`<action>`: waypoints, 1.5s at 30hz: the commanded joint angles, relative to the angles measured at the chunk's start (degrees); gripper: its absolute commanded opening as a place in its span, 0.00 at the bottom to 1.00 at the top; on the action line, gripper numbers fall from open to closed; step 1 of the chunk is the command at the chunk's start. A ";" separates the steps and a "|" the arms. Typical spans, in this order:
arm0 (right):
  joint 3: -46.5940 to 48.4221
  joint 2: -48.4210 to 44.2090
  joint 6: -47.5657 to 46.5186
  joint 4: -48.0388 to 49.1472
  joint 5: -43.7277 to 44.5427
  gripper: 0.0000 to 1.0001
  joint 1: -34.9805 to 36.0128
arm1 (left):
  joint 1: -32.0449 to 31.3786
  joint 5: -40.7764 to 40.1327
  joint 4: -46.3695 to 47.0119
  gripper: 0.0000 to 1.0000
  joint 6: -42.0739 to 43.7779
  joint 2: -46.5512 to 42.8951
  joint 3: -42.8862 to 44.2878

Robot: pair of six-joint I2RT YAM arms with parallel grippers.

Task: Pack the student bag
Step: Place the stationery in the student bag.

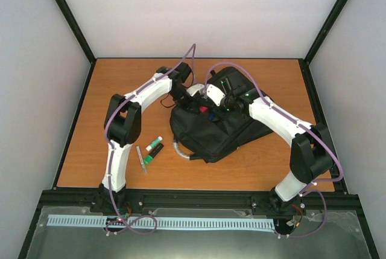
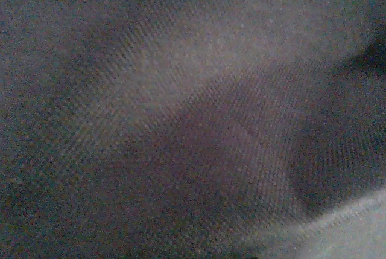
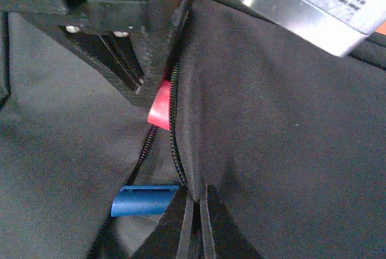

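The student bag (image 1: pixel 211 135) is a large black fabric backpack lying mid-table, its grey loop handle (image 1: pixel 180 150) pointing toward me. My right gripper (image 3: pixel 196 203) is shut on the fabric edge beside the bag's zip (image 3: pixel 176 144), holding the opening apart. A red item (image 3: pixel 159 107) and a blue item (image 3: pixel 145 200) show inside the opening. My left gripper (image 1: pixel 183 97) is at the bag's open zip, just left of the red item. Its black body (image 3: pixel 120 35) reaches to the red item in the right wrist view. The left wrist view shows only dark bag fabric (image 2: pixel 181 114), so its fingers are hidden.
A green and white marker (image 1: pixel 154 148) and a thin silver pen (image 1: pixel 142 160) lie on the wooden table (image 1: pixel 108 78) left of the bag, beside my left arm. Grey walls enclose the table on three sides.
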 commanded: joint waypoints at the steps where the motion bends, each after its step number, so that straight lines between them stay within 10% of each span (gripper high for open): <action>1: 0.06 -2.13 -0.70 -0.20 -1.40 0.03 0.55 | -0.19 2.40 2.61 0.04 -2.75 3.41 5.07; 12: 3.53 0.47 -1.81 -1.69 -0.28 0.06 0.59 | -0.14 7.64 6.40 0.06 -6.34 4.09 4.00; 23: 5.00 1.16 -0.76 -0.34 0.67 0.71 0.72 | 4.00 3.71 5.76 0.09 -2.09 -13.19 -13.48; 27: 5.48 2.70 -1.35 1.54 3.91 0.98 2.13 | 8.05 2.21 7.00 0.24 -2.59 -19.85 -20.48; 33: 6.60 5.34 -1.59 4.02 11.63 1.00 5.26 | 9.72 -3.93 9.24 0.53 -4.94 -22.48 -23.44; 45: 2.01 7.77 1.43 13.70 27.48 1.00 6.12 | 9.66 1.10 7.13 0.56 -4.84 -14.03 -17.80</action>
